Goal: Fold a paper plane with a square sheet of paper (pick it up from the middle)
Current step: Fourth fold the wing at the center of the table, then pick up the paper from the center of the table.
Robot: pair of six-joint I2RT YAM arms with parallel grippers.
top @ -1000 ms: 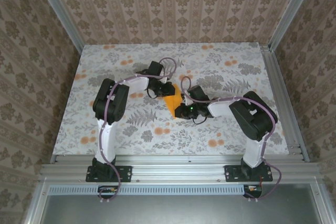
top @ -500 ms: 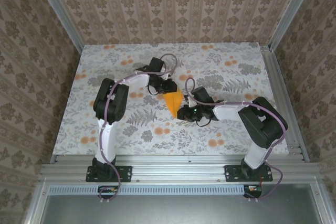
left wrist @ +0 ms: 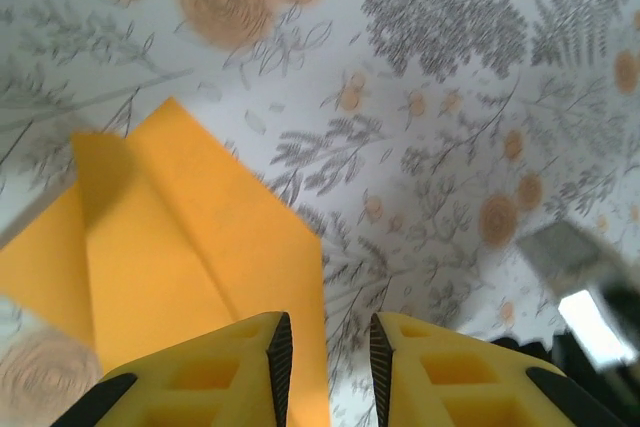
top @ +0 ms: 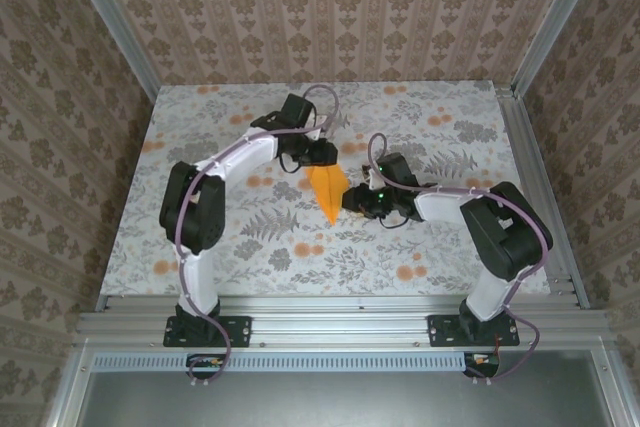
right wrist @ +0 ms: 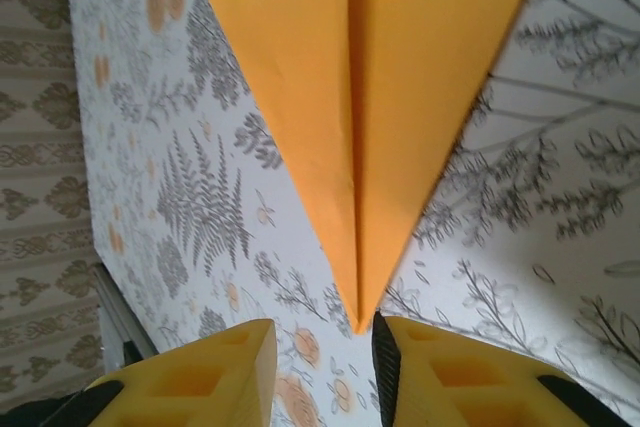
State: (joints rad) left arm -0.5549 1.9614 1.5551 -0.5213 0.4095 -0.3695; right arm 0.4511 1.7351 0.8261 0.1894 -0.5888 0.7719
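Bright-orange folded paper dart (top: 328, 190) looks light and flimsy; best pinched along its centre crease. Left gripper (left wrist: 327, 332) and right gripper (right wrist: 323, 332) stand parted, empty.

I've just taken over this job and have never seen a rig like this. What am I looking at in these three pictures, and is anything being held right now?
These are two robot arms, the left arm and the right arm, bolted at the near edge of a table with a flower print. The wide picture comes from a camera above and behind them. The other two come from a camera on each wrist, so the yellow fingers at the bottom belong to that arm's own hand. Between the arms the orange paper rests on the table, folded to a point with a centre crease. The left hand is at its wide far end and the right hand is near its tip. In both wrist views the fingers stand a little apart, so nothing looks gripped.
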